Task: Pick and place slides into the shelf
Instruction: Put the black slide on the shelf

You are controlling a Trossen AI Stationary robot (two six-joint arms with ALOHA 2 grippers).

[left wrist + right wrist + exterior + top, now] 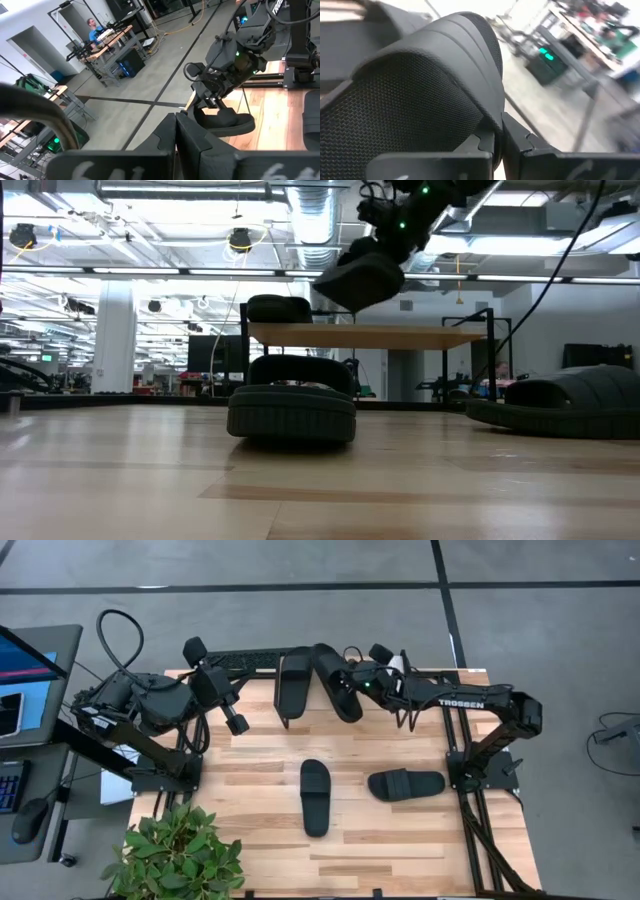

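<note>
One black slip-on slide (291,683) sits on the light wood shelf (370,335); my right tool (352,680) clamps a second slide (335,680) above it, two wait on the worktop (260,770), left tool's (215,690) state unclear

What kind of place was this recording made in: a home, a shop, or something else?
Most likely a robotics lab or open industrial workspace. The low view shows exposed ceiling ducts and strip lighting; the left wrist view shows a person at a workbench on a bare concrete floor.
</note>
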